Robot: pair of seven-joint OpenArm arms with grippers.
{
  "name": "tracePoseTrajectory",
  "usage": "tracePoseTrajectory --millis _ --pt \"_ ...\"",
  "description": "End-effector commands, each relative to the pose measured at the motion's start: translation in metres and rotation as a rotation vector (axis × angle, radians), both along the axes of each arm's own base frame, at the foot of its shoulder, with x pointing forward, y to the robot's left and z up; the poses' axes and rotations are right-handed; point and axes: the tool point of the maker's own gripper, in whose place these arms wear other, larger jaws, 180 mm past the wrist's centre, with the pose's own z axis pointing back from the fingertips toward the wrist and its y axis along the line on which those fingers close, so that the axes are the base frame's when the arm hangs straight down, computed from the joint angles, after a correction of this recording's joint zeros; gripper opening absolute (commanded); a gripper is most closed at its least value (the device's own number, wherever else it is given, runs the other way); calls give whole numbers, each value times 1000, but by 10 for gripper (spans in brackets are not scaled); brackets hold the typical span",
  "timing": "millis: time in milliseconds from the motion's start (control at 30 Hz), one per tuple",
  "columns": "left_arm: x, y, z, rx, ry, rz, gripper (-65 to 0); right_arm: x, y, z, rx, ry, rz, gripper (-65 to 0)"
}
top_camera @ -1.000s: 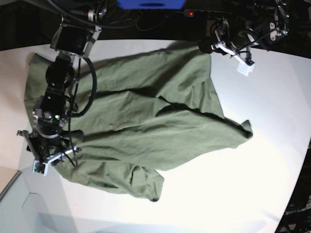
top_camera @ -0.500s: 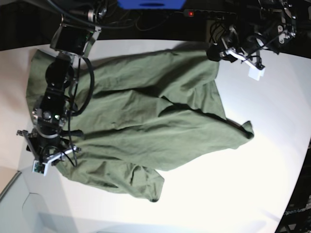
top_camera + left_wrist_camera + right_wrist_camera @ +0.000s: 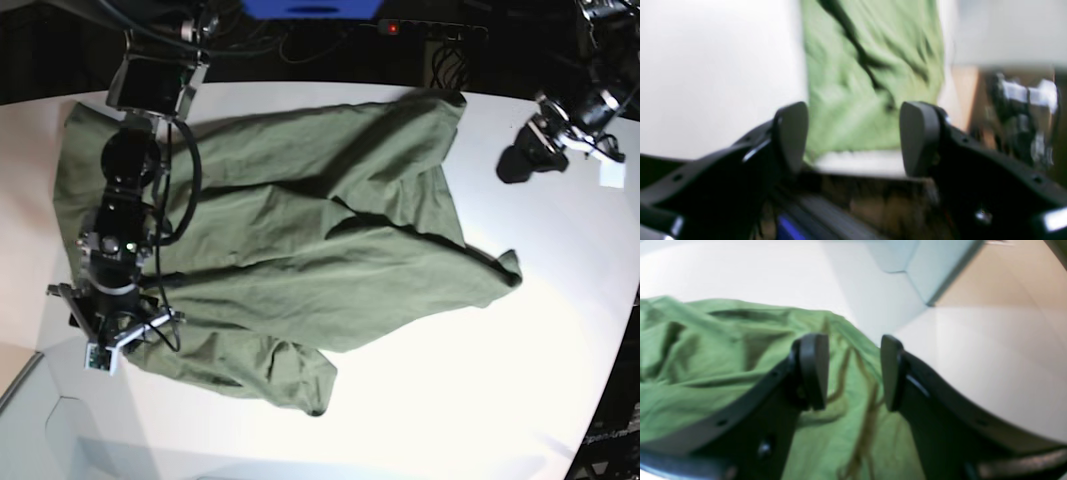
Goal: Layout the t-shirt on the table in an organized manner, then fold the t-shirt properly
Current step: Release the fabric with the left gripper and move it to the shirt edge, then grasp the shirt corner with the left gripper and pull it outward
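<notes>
Sprawling wrinkled across the white counter (image 3: pixel 470 380), the olive t-shirt (image 3: pixel 300 230) lies mostly spread, its lower hem bunched.

The soft creased fabric is blurred in both wrist views. The right hand (image 3: pixel 853 373) hovers over the shirt's edge, jaws parted and holding nothing. The left hand (image 3: pixel 853 140) gapes wide, off the cloth, near the counter's far rim.

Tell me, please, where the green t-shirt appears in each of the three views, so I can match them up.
Base: the t-shirt covers the left and middle of the white table.
Left wrist: it fills the upper middle, beyond the open left gripper.
Right wrist: it fills the left and bottom, under the open right gripper.
Shared landmark: the white table.
</notes>
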Motion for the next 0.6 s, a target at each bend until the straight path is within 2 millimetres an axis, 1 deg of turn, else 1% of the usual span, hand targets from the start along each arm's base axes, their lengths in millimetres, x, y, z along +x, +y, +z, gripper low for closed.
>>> tracePoseTrajectory --millis 0,100,133,233,300,400,500,567 --pt "19 7 11 -6 -43 27 -229 8 2 20 -22 -59 13 -384" --pt "51 32 -5 14 -31 104 -229 11 20 21 -31 -60 61 -384" --pt "63 35 -12 4 -21 124 -229 12 24 21 -34 -59 73 -384" --pt "92 41 -29 -10 11 168 -229 12 25 20 -34 -55 76 -384" --pt "106 42 -35 -3 25 187 -229 11 25 19 -34 -52 77 -384" --pt "119 43 -40 19 42 206 -229 5 24 10 -38 -32 77 -384" --pt "139 37 -47 52 37 236 -229 2 24 5 -38 -19 76 -384" --pt "148 33 -56 102 45 237 -229 0 24 1 -37 -12 76 -384"
